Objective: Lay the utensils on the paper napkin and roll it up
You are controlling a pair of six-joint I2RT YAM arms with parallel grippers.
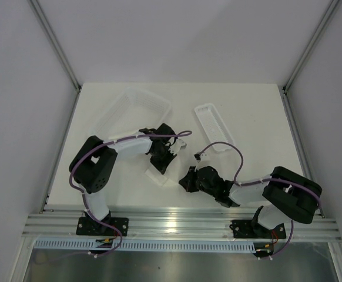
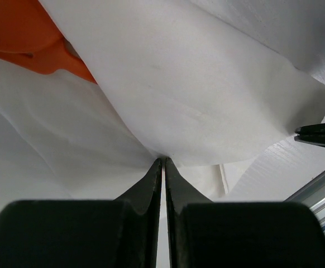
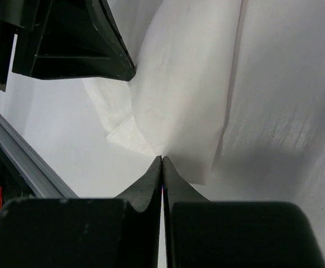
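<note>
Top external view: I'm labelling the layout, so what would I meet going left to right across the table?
First the large clear plastic tub → left claw → right claw → narrow clear tray. The paper napkin, pinched by both claws, overlaps them, so it is left out.

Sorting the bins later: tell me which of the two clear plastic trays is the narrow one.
The narrow tray right of centre, beyond the right claw. The wider tray sits back left, beyond the left claw.
</note>
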